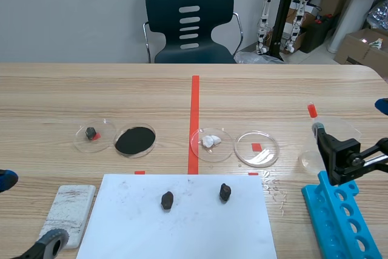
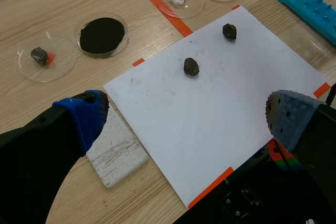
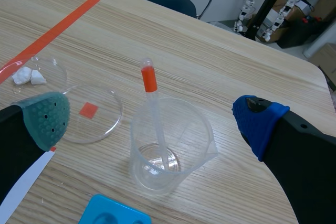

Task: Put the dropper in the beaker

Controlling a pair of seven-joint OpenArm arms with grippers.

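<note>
Dropper [image 3: 149, 82] stands tilted inside the beaker [image 3: 202, 129].
Right pincer [image 3: 152, 121] is wide open and holds nothing; the beaker sits just ahead of it, between its fingers. Left pincer [image 2: 189, 116] is also wide open and empty, left of the paper [image 2: 220, 93].

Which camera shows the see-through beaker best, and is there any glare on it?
Scene view: the beaker is faint, blending into the wood grain. Right wrist view: clearest by far, with soft bright glints along its rim and base, no harsh glare, and the dropper plain to see inside.
</note>
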